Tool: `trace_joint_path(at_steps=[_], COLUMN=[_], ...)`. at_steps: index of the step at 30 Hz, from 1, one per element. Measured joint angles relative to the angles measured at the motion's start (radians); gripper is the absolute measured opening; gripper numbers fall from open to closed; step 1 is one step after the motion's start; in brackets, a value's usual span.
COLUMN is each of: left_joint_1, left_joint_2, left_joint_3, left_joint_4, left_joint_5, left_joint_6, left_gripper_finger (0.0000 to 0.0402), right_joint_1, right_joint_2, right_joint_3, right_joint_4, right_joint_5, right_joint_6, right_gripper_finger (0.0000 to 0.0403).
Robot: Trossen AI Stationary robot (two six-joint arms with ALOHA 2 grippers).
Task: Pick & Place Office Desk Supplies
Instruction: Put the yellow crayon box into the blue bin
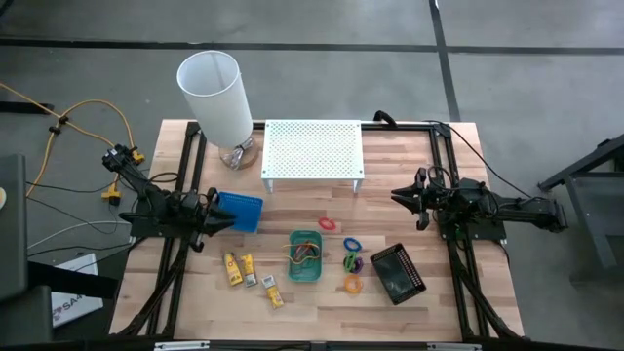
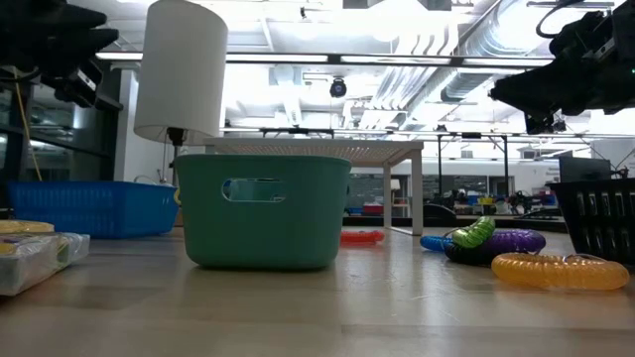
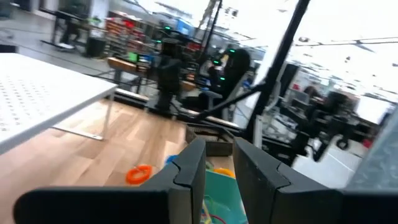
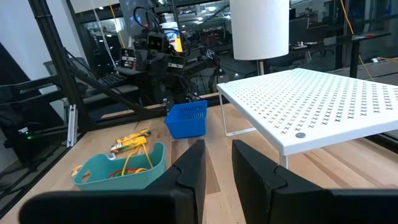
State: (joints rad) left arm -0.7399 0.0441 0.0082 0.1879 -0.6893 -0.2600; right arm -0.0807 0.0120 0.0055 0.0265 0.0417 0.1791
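Wooden surface [image 1: 409, 210] from above, with 12 o'clock at the far edge.

At 9 o'clock: left arm [image 1: 161, 210], up off the wood. Left jaws open just a little, with nothing in them, right next to the blue plastic basket [image 1: 241, 211].

At 3 o'clock: right arm [image 1: 468, 207], also up in the air. Right jaws open a little too, and empty.

In the middle: small green plastic tray [image 1: 305, 279] with a few thin bands inside.

At 8 o'clock from the tray: yellow-and-white tubes [image 1: 239, 268], close together, and one more [image 1: 272, 291] at 7 o'clock.

At 1 o'clock from the tray: thin red ring [image 1: 327, 223].

From 3 to 4 o'clock, in a short row: blue ring [image 1: 352, 244], purple ring [image 1: 352, 261], orange ring [image 1: 352, 285].

Past them at 4 o'clock: black mesh tray [image 1: 398, 274], set at a slant.

Nothing picked up yet, by the look of it.

Could go wrong:
- Flat, thin rings, so easy to miss or to pinch badly and drop.
- Rings very close together, so easy to push one away while going for another.
- Light trays, so likely to slide from one small bump.
- Tubes side by side, so easy to grab two or knock one aside.
- Left jaws so near the blue basket that a quick swing might shove it.
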Motion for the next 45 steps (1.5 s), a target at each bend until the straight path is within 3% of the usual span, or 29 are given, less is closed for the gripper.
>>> trace_joint_path(at_steps=[25, 36, 45], left_joint_1=[0.0, -0.001, 0.006], left_joint_2=[0.017, 0.277, 0.582], left_joint_3=[0.023, 0.178, 0.387], left_joint_4=[0.0, -0.003, 0.0], left_joint_5=[0.004, 0.009, 0.039], left_joint_6=[0.016, 0.044, 0.232], left_gripper_finger=[0.0079, 0.0079, 0.0079], right_joint_1=[0.0, 0.0, 0.0], right_joint_2=[0.0, 0.0, 0.0], right_joint_3=[0.0, 0.0, 0.0], right_joint_4=[0.0, 0.0, 0.0], right_joint_5=[0.0, 0.0, 0.0], right_joint_6=[0.0, 0.0, 0.0], right_gripper_finger=[0.0066, 0.0066, 0.0066])
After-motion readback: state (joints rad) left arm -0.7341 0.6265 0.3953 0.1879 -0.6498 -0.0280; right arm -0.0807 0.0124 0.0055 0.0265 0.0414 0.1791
